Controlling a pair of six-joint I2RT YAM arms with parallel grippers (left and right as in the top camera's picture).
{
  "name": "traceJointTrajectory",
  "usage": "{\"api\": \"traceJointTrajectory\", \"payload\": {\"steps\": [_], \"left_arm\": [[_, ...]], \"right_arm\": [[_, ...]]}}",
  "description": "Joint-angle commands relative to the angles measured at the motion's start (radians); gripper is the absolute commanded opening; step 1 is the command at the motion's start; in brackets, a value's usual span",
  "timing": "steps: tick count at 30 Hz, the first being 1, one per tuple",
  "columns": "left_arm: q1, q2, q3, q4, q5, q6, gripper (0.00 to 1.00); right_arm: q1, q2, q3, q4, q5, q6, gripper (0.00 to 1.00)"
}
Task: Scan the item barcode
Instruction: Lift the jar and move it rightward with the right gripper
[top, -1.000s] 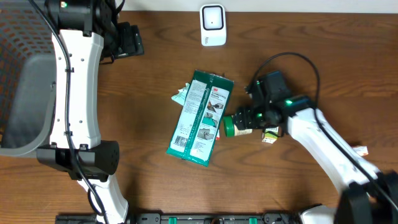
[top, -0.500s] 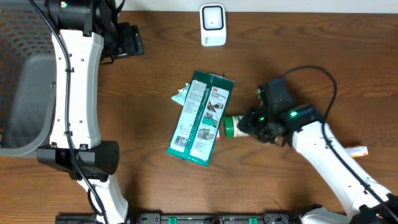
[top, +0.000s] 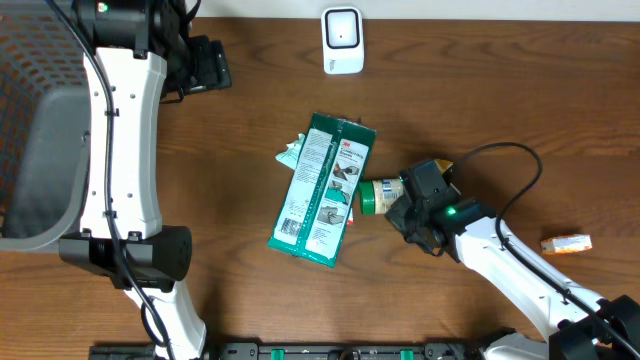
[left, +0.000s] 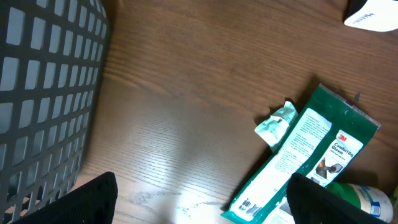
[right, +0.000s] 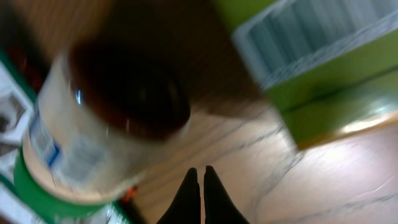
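Observation:
A flat green package (top: 322, 190) lies in the middle of the table with its white barcode label (top: 290, 228) facing up; the left wrist view shows the package (left: 305, 155) and barcode (left: 252, 204) too. A small bottle with a green cap (top: 378, 195) lies on its side against the package's right edge. Just right of the bottle is my right gripper (top: 405, 210). In the right wrist view that gripper (right: 200, 177) is shut on nothing, the blurred bottle (right: 93, 143) to its left. My left gripper (top: 212, 65) hangs at the back left, open (left: 205, 205). The white scanner (top: 342, 40) stands at the back.
A grey mesh basket (top: 40, 130) fills the left edge, its wall close in the left wrist view (left: 43, 93). A crumpled teal wrapper (top: 290, 152) pokes out beside the package. A small orange box (top: 566, 243) lies at the far right. A blurred green striped object (right: 311, 62) shows in the right wrist view.
My right gripper has gone from open to shut and shifted forward beside the bottle. The small orange box has stayed at the far right. The left arm has not moved.

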Motion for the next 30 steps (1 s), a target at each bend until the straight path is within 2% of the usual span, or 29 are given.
{"api": "traceJointTrajectory", "payload": {"steps": [1,10,17,30], "left_arm": [[0.0,-0.017,0.0,-0.005,-0.003,-0.01,0.87],[0.0,-0.017,0.0,-0.005,-0.003,-0.01,0.87],[0.0,-0.017,0.0,-0.005,-0.003,-0.01,0.87],[0.0,-0.017,0.0,-0.005,-0.003,-0.01,0.87]], "right_arm": [[0.021,0.007,-0.006,0.014,0.15,0.028,0.01],[0.022,0.024,-0.006,0.017,0.159,0.029,0.01],[0.022,0.026,-0.006,0.013,0.051,0.033,0.01],[0.035,0.042,-0.014,0.023,0.069,0.092,0.02]]}}
